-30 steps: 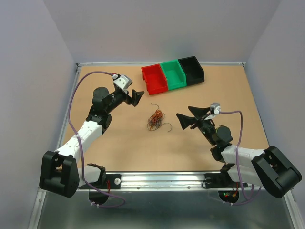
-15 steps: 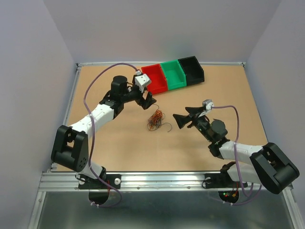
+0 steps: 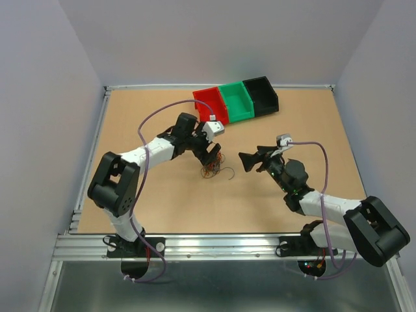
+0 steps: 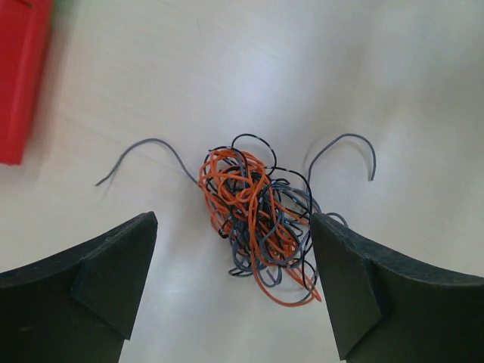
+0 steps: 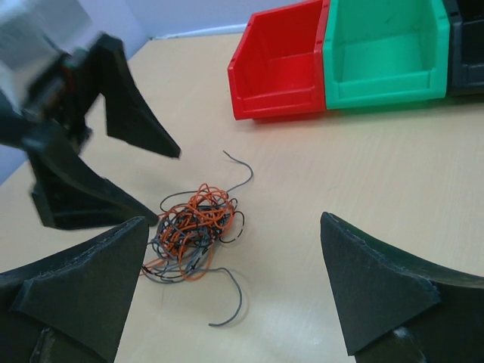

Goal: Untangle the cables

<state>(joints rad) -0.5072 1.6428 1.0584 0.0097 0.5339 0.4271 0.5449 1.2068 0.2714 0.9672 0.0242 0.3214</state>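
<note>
On the left of the tan counter [image 3: 149, 201], the left arm is stretched toward the middle. Its claw [image 3: 212, 156] is held over the cables [image 3: 211, 168]. In the left wrist view this claw is seen spread wide, with one black finger [image 4: 113, 280] to each side of the clump, and nothing is gripped by it.

The cables lie on the counter near its middle as one small tangled clump of orange, dark and grey wires in tight loops. A few loose grey ends are curled out from the clump onto the bare surface. It cannot be told whether the outermost orange loop is touched by the left claw's right-hand finger.

To the right of the clump, the right claw [image 3: 246, 162] is pointed at it from a short way off. This claw is likewise opened fully and is empty. In the right wrist view the clump is framed between its two fingers but lies beyond their tips.

At the far edge, three bins are set touching in a row: a red bin [image 3: 201, 107], a green bin [image 3: 235, 101] and a black bin [image 3: 261, 94]. The clump lies well in front of the red one.
</note>
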